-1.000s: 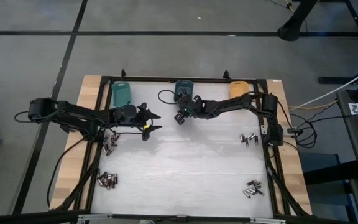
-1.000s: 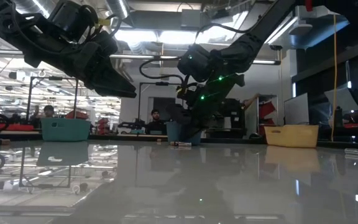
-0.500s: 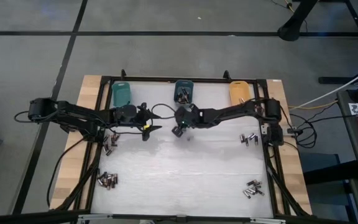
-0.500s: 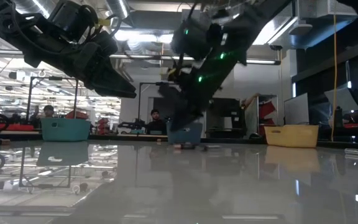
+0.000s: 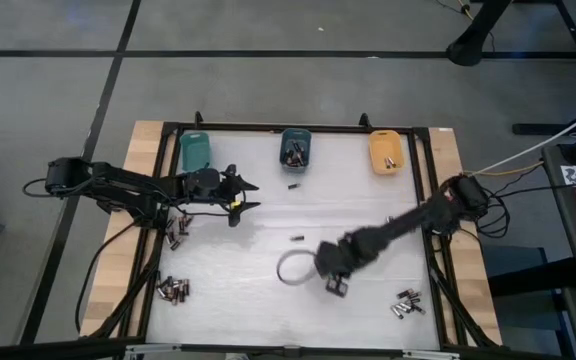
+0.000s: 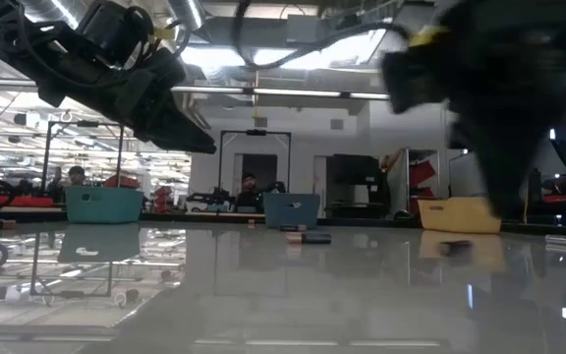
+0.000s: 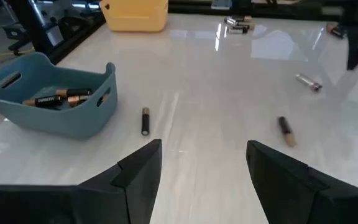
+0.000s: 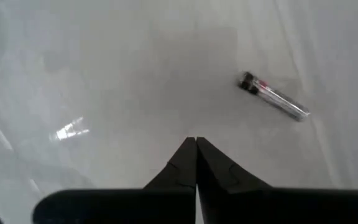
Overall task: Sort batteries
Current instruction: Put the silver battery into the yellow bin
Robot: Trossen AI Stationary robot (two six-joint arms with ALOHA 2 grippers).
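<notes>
Right gripper point(image 5: 335, 287) is down low over the white tabletop point(image 5: 268, 260), toward the near right part, with its two dark fingers point(image 8: 194, 163) pinched fully together and nothing between them. In its wrist view a single silvery cylindrical battery with a dark end point(image 8: 273, 98) lies flat on the table just ahead of the fingertips and off to one side, not touching them. From above, a small dark loose cell point(image 5: 297, 239) sits a bit beyond the gripper toward the middle of the table, and a little pile of dark batteries with metallic ends point(image 5: 407, 303) lies near the front right corner, close to the black frame rail point(image 5: 434, 270).

Left gripper point(image 5: 244, 196) hovers above the table on the left side near the back, fingers point(image 7: 140, 171) spread apart and holding nothing. Its wrist view shows one dark-and-coppery battery point(image 7: 145, 120) lying just beside the rounded blue plastic bin point(image 5: 295, 147), which already has several cells in it, and another loose one point(image 7: 284, 130) farther out.

The teal bin point(image 5: 196, 151) and orange bin point(image 5: 385, 151) flank the blue one along the back edge. More battery clusters sit by the left rail point(image 5: 176, 230), the front left corner point(image 5: 173, 290) and the right rail point(image 5: 399, 222).

The middle of the table has just a couple of loose cells and the right arm over it, the edges are more cluttered.
</notes>
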